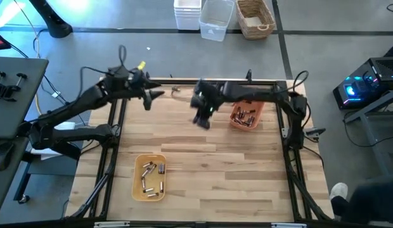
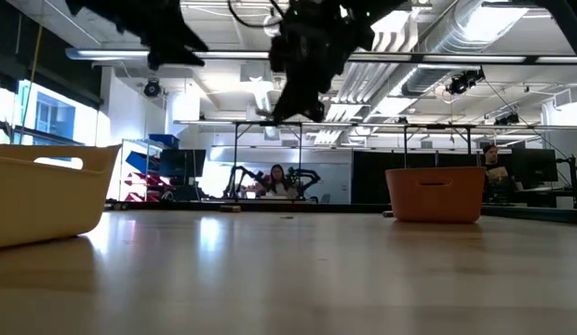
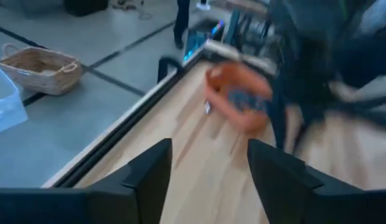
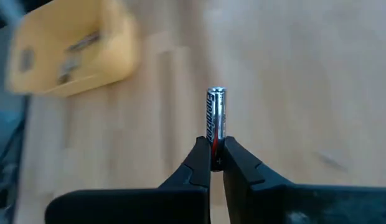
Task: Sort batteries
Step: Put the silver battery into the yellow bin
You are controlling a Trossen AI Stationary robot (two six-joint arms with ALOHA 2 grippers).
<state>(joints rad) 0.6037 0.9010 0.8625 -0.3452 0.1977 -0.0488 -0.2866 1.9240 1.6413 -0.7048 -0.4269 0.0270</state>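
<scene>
right gripper [image 4: 216, 163] clenched on one battery [image 4: 216, 118], pinching its near end so the cell sticks straight out past the fingertips, long axis in line with the fingers. in the high view this gripper [image 1: 203, 117] hangs above the table's middle, just beside the orange tray [image 1: 257, 120] that holds a heap of cells, and well apart from the yellow tray [image 1: 138, 183] near the front edge, where several cells already lie. from the right wrist the yellow tray [image 4: 112, 56] sits ahead and off to one side of the held cell's tip, so the carry likely runs diagonally across the bare wood toward it. left gripper [image 3: 208, 174] is released, jaws spread with nothing between them, up at the table's far left edge [image 1: 149, 96]; it is no nearer the yellow tray than the right. judgement: mid-transfer, drop pending.
</scene>
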